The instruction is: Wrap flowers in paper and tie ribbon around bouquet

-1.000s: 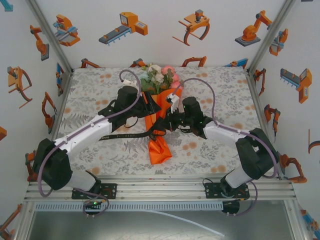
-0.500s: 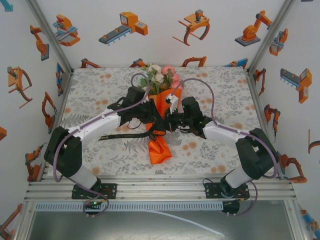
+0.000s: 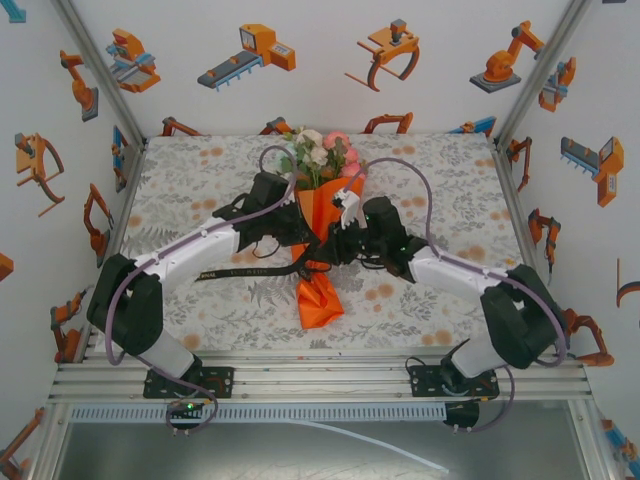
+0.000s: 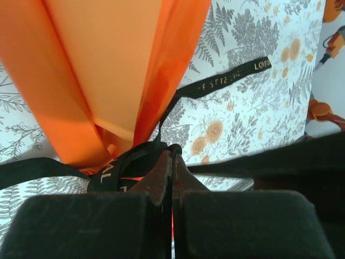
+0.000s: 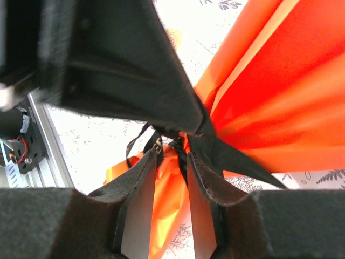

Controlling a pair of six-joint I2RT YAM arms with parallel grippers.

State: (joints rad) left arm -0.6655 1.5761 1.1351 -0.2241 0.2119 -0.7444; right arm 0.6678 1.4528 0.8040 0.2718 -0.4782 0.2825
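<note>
The bouquet (image 3: 320, 292) lies mid-table on the tablecloth (image 3: 190, 185), with the flowers (image 3: 320, 152) at the far end and the cone's narrow end toward the arms. The ribbon (image 3: 245, 270) crosses the cone's waist, its loose tail trailing off to the left.

The left gripper (image 4: 172, 162) is clenched, pads pressed flat, with a ribbon strand apparently pinched at the tips right against the paper (image 4: 108, 70). The right gripper (image 5: 173, 148) has its jaws narrowly apart w/ a strand at the tips – can't tell if it's actually gripping.

Handling, prob.: the ribbon is thin, floppy and slick, so take it close to the wrap, not out on the tail. The paper is light and creases or tears easily – pull sideways, not up, or the whole cone lifts. The stems give little stiffness.

In the way: both grippers crowd the same spot at the waist, approx. touching, and the right arm's cable (image 3: 425, 195) loops nearby.
</note>
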